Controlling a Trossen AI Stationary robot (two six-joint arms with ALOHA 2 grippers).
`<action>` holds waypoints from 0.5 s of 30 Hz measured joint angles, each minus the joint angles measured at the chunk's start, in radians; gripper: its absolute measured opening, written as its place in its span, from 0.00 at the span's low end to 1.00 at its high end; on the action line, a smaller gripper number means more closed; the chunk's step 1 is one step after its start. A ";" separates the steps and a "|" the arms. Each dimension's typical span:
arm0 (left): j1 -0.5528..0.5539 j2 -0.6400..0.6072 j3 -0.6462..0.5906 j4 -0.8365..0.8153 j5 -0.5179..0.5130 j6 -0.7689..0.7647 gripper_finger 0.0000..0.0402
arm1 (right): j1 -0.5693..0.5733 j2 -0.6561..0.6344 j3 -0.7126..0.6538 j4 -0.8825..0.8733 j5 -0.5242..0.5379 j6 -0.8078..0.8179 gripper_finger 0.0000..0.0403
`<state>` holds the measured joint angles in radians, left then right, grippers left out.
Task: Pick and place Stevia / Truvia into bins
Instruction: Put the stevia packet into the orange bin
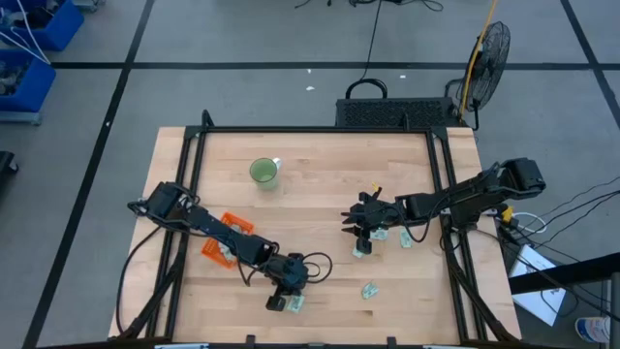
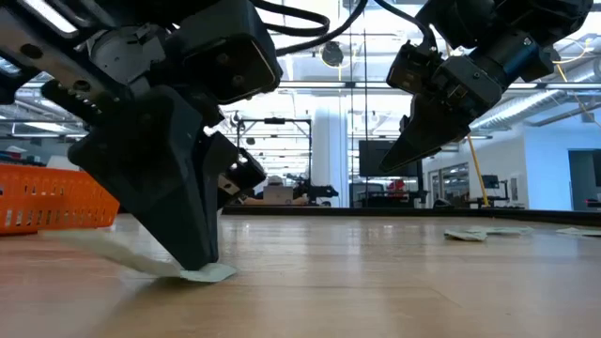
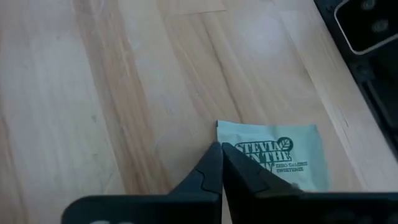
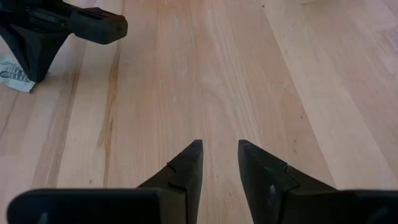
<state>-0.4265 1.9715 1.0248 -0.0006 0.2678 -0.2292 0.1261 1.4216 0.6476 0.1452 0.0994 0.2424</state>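
My left gripper (image 1: 281, 299) is down near the table's near edge, shut, with its tips on a white-and-green Stevia packet (image 3: 280, 158) that is tilted, one end raised off the wood (image 2: 214, 273). The orange bin (image 1: 232, 225) sits behind it under the left arm and shows at the left of the low view (image 2: 47, 197). My right gripper (image 4: 219, 149) is open and hovers above bare wood right of centre (image 1: 351, 219), touching nothing. Several more packets lie below and beside it (image 1: 360, 250) (image 1: 381, 234) (image 1: 407, 236), and one lies nearer the near edge (image 1: 369, 290). My left gripper meets the Stevia packet at its short edge (image 3: 225, 144), coming from above and pointing down. The shut fingertips (image 2: 199, 263) close over that edge. The packet is tilted, with one end up off the table, its printed face up. I cannot tell whether the paper is actually pinched between the tips.
A round green cup (image 1: 263, 172) stands toward the far side of the table. Black frame rails run along the table's left and right sides (image 1: 450, 194). Bare wood lies between the two grippers (image 4: 205, 68).
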 joint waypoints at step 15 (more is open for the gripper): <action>-0.027 -0.464 -0.007 -0.640 -0.370 -0.061 0.00 | 0.000 0.000 0.000 -0.001 0.000 0.000 0.24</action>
<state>-0.4532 1.5072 1.0180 -0.6405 -0.1025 -0.2904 0.1261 1.4216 0.6476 0.1444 0.0994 0.2420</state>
